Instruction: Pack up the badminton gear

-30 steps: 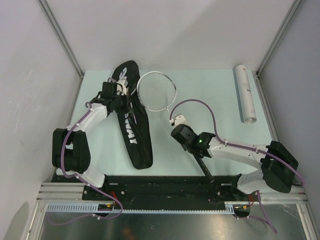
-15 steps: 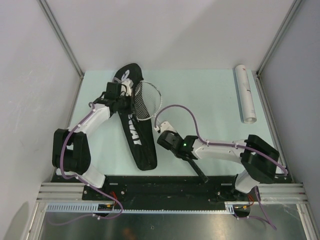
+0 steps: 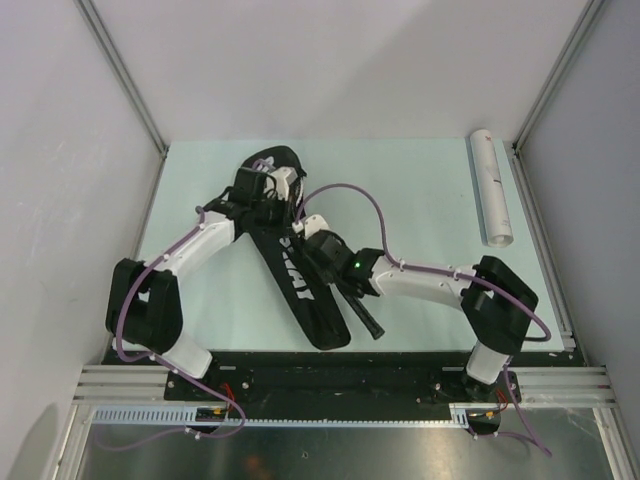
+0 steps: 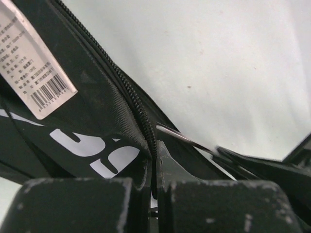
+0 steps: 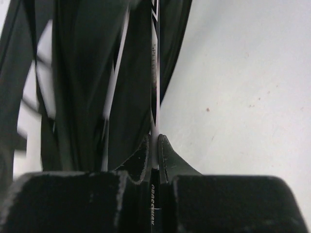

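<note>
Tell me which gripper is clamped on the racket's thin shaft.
The right gripper: it is shut on the racket shaft. The left gripper instead pinches the zippered edge of the black bag.

Black bag (image 3: pixel 300 275) with bold white block lettering along its length, and black zip teeth (image 4: pixel 141 121) on its edge. White label (image 4: pixel 36 63) on the bag, printed with small dark text and a black barcode. Silvery-white racket (image 5: pixel 155 97) shaft with fine dark lettering, and a black handle (image 3: pixel 366 320). Pale mint-green table (image 3: pixel 430 200), faintly flecked with tiny dark specks. White tube (image 3: pixel 491 188) with a few small dark marks. White and black arms (image 3: pixel 425 285), purple cables (image 3: pixel 345 187), one small green light (image 3: pixel 356 266). Black base plate (image 3: pixel 330 370). Pale grey walls (image 3: pixel 330 60).
</note>
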`<state>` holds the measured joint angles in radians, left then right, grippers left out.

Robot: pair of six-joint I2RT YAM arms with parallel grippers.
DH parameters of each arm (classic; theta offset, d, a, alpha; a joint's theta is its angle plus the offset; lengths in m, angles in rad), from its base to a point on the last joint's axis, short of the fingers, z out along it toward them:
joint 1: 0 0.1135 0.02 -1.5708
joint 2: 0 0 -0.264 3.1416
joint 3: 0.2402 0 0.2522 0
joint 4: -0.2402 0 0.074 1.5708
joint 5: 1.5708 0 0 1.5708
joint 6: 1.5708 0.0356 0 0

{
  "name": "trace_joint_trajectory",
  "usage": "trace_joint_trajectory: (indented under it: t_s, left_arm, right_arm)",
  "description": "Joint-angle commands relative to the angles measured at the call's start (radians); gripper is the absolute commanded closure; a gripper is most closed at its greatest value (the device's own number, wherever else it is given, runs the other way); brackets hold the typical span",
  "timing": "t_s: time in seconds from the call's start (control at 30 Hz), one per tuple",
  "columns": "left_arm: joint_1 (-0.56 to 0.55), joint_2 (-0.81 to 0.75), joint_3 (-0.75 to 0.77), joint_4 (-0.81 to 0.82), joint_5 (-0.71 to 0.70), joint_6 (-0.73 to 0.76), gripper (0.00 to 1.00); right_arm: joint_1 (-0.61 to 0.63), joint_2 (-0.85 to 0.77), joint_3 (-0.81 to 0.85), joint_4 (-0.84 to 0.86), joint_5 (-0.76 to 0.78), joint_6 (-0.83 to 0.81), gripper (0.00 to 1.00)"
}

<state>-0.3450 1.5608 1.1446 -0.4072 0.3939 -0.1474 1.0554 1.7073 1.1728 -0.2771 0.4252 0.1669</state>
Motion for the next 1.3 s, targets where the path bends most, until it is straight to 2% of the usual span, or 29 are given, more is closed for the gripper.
trace_joint_trajectory:
  t_s: [0.0,0.13,0.23,0.3,0.4,0.43,0.47,0.53,0.57,0.6,0.63,0.67,0.7,0.77,0.87,1.0,1.07,1.17,1.27]
  left_arm:
    - [-0.066,-0.038,0.006,0.041,0.186,0.046,1.0]
    - [-0.081,-0.038,-0.009,0.044,0.249,0.009,1.0]
    - [-0.091,-0.013,-0.011,0.053,0.282,-0.024,1.0]
    - [-0.097,-0.004,-0.017,0.062,0.278,-0.052,1.0]
    - [-0.098,-0.01,-0.023,0.074,0.195,-0.112,0.97]
    - [-0.098,-0.043,-0.034,0.083,0.131,-0.129,0.75]
    - [-0.098,-0.065,-0.06,0.111,0.1,-0.158,0.61]
    - [-0.095,-0.143,-0.08,0.114,0.028,-0.191,0.41]
    - [-0.091,-0.174,-0.103,0.116,-0.016,-0.207,0.38]
    - [-0.088,-0.207,-0.117,0.114,-0.036,-0.222,0.14]
    - [-0.08,-0.294,-0.158,0.114,-0.065,-0.266,0.09]
    - [-0.075,-0.344,-0.189,0.114,-0.169,-0.299,0.08]
    - [-0.068,-0.394,-0.227,0.114,-0.211,-0.335,0.07]
    - [-0.046,-0.537,-0.355,0.114,-0.297,-0.466,0.11]
    - [-0.046,-0.632,-0.509,0.117,-0.319,-0.59,0.2]
    - [-0.048,-0.642,-0.628,0.133,-0.302,-0.652,0.07]
    - [-0.046,-0.642,-0.675,0.159,-0.282,-0.661,0.05]
    - [-0.048,-0.644,-0.75,0.28,-0.195,-0.669,0.1]
    - [-0.052,-0.604,-0.809,0.32,-0.159,-0.698,0.27]
  right_arm:
    - [-0.07,0.044,0.091,0.193,-0.103,0.019,1.0]
    - [-0.116,0.081,0.126,0.251,-0.129,0.086,1.0]
    - [-0.161,0.121,0.126,0.321,-0.172,0.216,1.0]
    - [-0.182,0.15,0.126,0.34,-0.201,0.299,1.0]
    - [-0.183,0.164,0.116,0.369,-0.258,0.353,1.0]
    - [-0.178,0.164,0.111,0.38,-0.253,0.358,1.0]
    - [-0.175,0.164,0.11,0.381,-0.249,0.358,1.0]
    - [-0.178,0.169,0.105,0.374,-0.24,0.353,1.0]
    - [-0.179,0.17,0.105,0.369,-0.24,0.353,1.0]
    - [-0.181,0.173,0.102,0.366,-0.233,0.353,1.0]
    - [-0.186,0.175,0.099,0.366,-0.236,0.349,1.0]
    - [-0.189,0.178,0.097,0.365,-0.238,0.349,1.0]
    - [-0.189,0.183,0.097,0.365,-0.241,0.349,1.0]
    - [-0.193,0.186,0.094,0.375,-0.246,0.347,1.0]
    - [-0.207,0.199,0.094,0.391,-0.258,0.356,1.0]
    - [-0.215,0.221,0.094,0.417,-0.279,0.368,1.0]
    - [-0.219,0.238,0.094,0.432,-0.29,0.379,1.0]
    - [-0.227,0.261,0.094,0.441,-0.304,0.407,1.0]
    - [-0.232,0.282,0.094,0.461,-0.324,0.462,1.0]
